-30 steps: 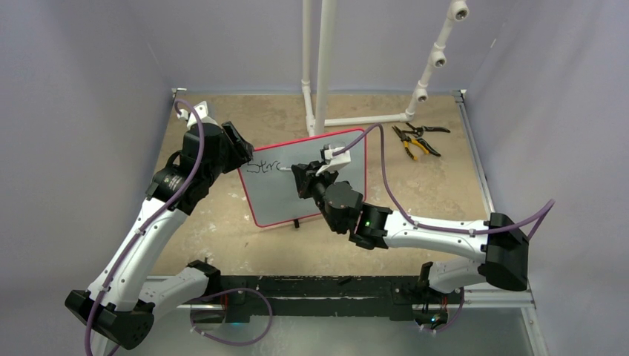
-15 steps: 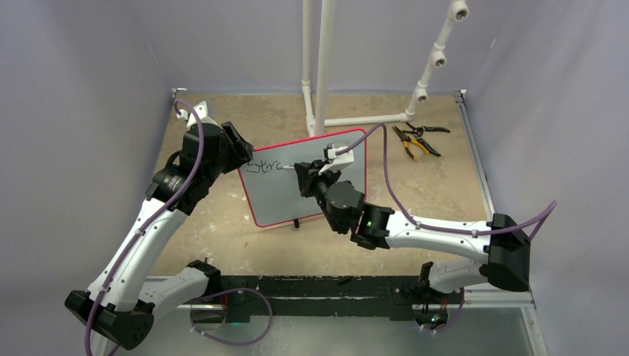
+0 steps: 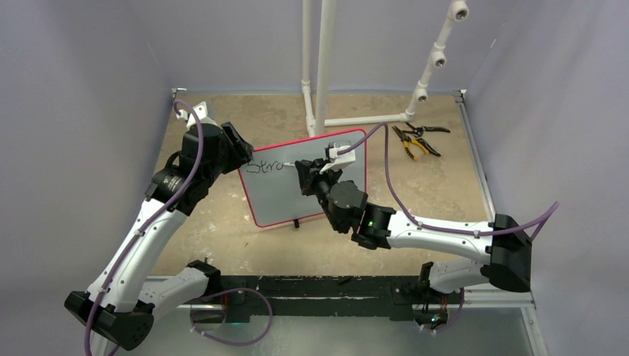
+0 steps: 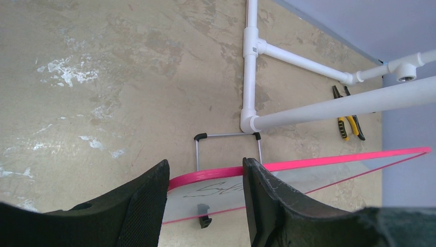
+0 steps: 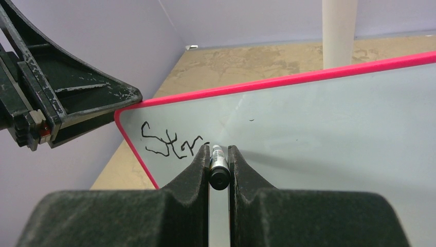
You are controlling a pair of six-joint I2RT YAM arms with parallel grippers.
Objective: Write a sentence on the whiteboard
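The whiteboard stands tilted mid-table, pale grey with a red border. Its top-left part carries the sentence as a few black letters, roughly "Stro". My right gripper is shut on a black marker, whose tip touches the board just right of the last letter. My left gripper is open, its fingers standing either side of the board's top-left corner. From the right wrist view, the left gripper's fingers reach to that corner.
A white PVC pipe frame rises behind the board. Yellow-handled pliers and black cutters lie at the back right. The board's wire stand props it from behind, and a small black foot shows at its lower edge.
The right gripper has shifted slightly right along the board with the marker, and the writing has gained a stroke. The left arm and the board have not moved.
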